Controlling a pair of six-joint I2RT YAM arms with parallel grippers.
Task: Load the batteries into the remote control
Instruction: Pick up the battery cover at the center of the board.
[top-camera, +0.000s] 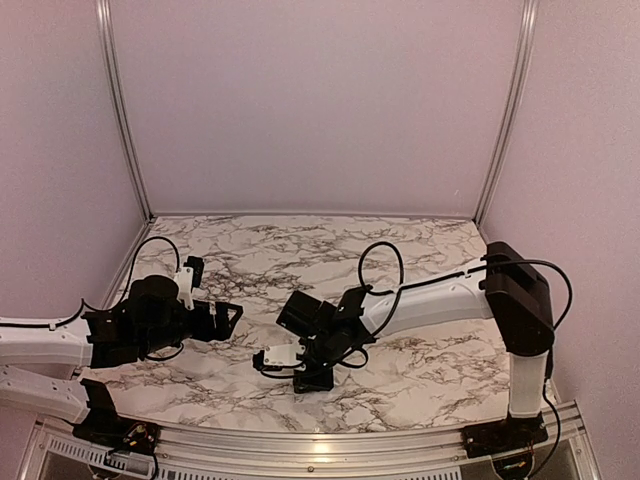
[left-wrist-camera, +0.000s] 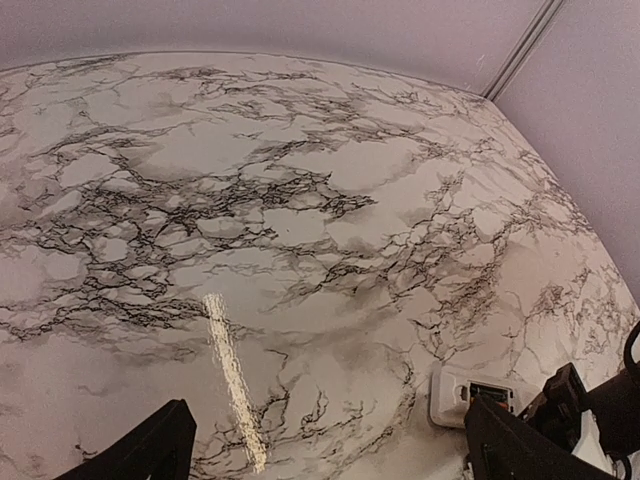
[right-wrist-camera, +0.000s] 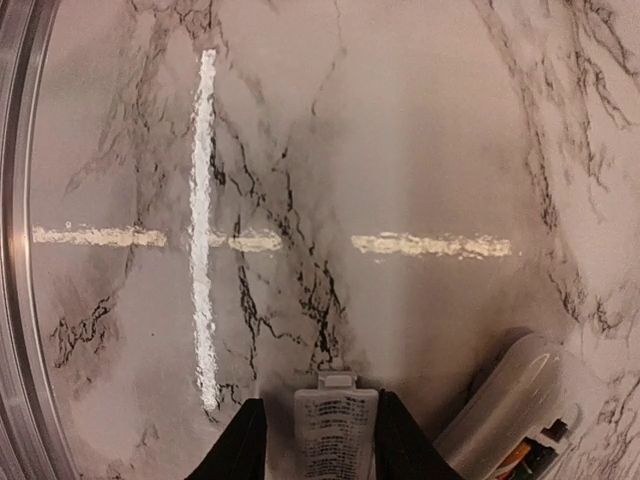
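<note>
Here the small flat white rectangular remote control (top-camera: 279, 357) lies on the marbled worktop (top-camera: 420, 260) just beside the right claw (right-wrist-camera: 322, 410), toward the left arm, long axis crosswise. That nearer claw pinches a small white lid-like piece (right-wrist-camera: 336, 442); the left claw (left-wrist-camera: 328, 425) gapes wide.

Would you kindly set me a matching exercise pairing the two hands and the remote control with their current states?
Things:
1. left hand
2. right hand
3. remote control

States:
a. lying on the marble table
b. open, holding nothing
c. shut on a white flat piece

Pairs: 1-b, 2-c, 3-a.
</note>
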